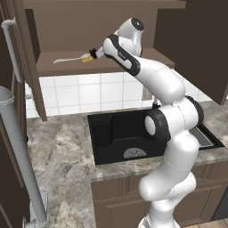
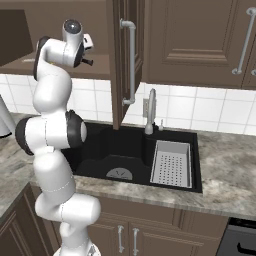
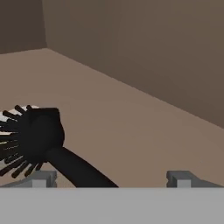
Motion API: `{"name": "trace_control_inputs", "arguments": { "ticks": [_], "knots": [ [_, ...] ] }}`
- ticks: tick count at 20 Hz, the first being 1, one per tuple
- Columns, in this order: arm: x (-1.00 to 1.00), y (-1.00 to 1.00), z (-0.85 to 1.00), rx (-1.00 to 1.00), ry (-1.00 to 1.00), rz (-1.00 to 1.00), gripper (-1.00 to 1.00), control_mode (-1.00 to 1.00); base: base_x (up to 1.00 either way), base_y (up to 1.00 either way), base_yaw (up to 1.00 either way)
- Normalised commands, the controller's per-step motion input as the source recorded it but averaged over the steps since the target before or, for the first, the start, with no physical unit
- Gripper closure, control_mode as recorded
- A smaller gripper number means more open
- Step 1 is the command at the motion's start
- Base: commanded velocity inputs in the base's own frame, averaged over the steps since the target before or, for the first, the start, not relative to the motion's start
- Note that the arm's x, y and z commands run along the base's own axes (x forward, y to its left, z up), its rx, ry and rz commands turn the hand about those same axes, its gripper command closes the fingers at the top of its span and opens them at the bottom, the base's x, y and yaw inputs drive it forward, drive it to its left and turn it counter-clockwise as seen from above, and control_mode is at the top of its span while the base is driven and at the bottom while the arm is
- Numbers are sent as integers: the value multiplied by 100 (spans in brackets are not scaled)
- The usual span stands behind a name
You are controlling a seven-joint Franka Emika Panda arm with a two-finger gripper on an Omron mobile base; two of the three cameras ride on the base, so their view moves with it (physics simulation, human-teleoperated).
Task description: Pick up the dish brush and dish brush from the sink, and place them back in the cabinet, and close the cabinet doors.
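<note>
We see the gripper (image 3: 109, 177) spread wide, holding nothing | black-handled dish brush (image 3: 43, 142) lies on the cabinet shelf (image 3: 131, 127) between its fingertips | whitish-handled dish brush (image 1: 73, 59) rests on the shelf | sink (image 2: 125, 150) below.

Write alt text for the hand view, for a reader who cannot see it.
A black-handled dish brush lies on the light brown cabinet shelf, its bristled head at the left and its handle running toward the bottom edge. The open gripper sits just in front of it, fingertips spread wide apart with the handle passing between them, nearer the left one. The cabinet's brown inner walls rise behind.
</note>
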Motion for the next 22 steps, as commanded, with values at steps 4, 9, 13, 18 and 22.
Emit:
{"name": "trace_control_inputs", "arguments": {
  "ticks": [4,9,13,18,22],
  "knots": [
    [-1,5,4,13,4,-10,-100,-100,0,0,0],
    [-4,6,5,12,0,-9,-100,-100,0,0,0],
    [-2,4,4,12,0,-8,-100,-100,0,0,0],
    [-8,1,3,10,0,-8,-100,-100,0,0,0],
    [-15,0,3,8,0,-8,-100,-100,0,0,0]
  ]
}}
